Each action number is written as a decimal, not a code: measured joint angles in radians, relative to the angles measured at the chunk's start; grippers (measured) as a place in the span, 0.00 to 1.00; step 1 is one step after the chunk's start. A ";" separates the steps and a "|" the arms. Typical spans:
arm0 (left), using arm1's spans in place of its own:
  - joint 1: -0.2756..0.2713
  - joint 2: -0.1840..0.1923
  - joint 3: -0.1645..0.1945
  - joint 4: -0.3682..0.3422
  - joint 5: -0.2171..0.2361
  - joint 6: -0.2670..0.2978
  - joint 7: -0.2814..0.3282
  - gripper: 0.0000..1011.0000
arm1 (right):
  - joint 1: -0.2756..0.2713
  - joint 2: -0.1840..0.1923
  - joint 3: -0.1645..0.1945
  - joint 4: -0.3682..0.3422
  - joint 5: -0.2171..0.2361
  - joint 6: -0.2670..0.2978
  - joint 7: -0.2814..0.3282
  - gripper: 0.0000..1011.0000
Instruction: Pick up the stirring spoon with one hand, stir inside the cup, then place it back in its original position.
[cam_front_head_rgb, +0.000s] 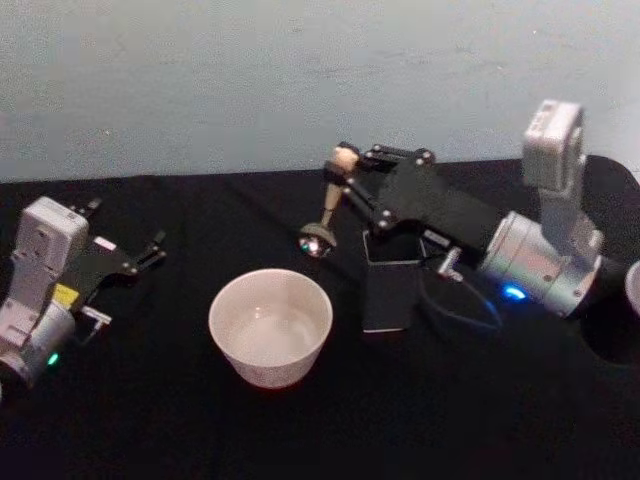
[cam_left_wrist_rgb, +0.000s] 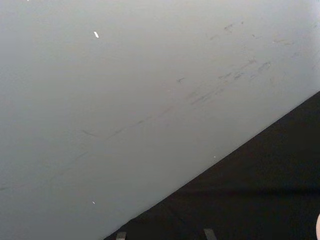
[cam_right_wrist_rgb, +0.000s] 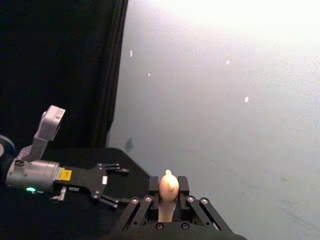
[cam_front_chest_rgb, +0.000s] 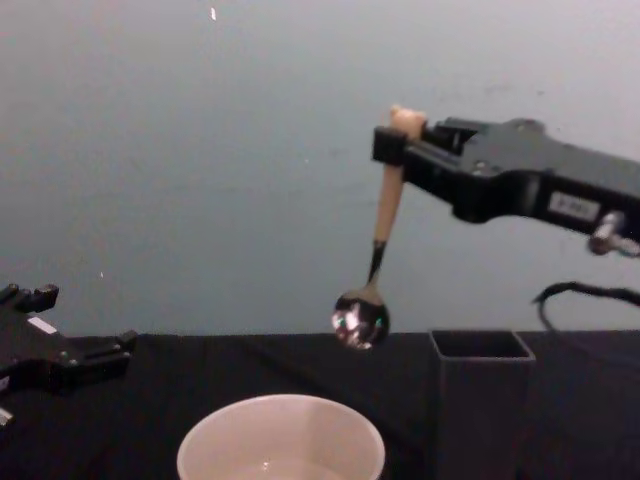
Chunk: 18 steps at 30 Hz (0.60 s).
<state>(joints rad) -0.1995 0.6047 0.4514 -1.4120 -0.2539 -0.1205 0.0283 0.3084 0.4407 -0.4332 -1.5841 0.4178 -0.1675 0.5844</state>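
- The right gripper (cam_front_head_rgb: 345, 160) comes in from the right of the head view; its jaws pinch the spoon (cam_front_head_rgb: 328, 205) at the very top of the handle, just under the bear head
- The spoon hangs free in the air, bowl down and slightly tilted; in the chest view its shiny bowl sits right of centre, higher than the rim of the cup (cam_front_chest_rgb: 280, 405) and left of the holder (cam_front_chest_rgb: 482, 400), touching neither
- The cup stands low in the middle of the head view on the black table (cam_front_head_rgb: 150, 420); the holder is just to its right, apart from it
- The left gripper (cam_front_head_rgb: 126, 224) lies at the left edge, jaws spread, holding nothing
- The spoon looks light, stiff and slim; gripped this high it will likely pivot or swing when it meets the cup wall, and the smooth handle could slip; a hold lower on the beige handle would be steadier; the thin-rimmed cup looks easy to nudge
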 joint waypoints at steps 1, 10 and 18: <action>0.000 0.000 0.000 0.000 0.000 0.000 0.000 0.99 | -0.002 0.005 0.005 -0.005 0.004 0.000 0.000 0.21; 0.000 0.000 0.000 0.000 0.000 0.000 0.000 0.99 | -0.045 0.073 0.067 -0.067 0.045 0.010 -0.007 0.21; 0.000 0.000 0.000 0.000 0.000 0.000 0.000 0.99 | -0.087 0.119 0.110 -0.089 0.062 0.007 -0.012 0.21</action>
<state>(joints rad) -0.1996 0.6047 0.4514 -1.4120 -0.2539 -0.1205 0.0283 0.2214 0.5596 -0.3230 -1.6734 0.4798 -0.1603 0.5726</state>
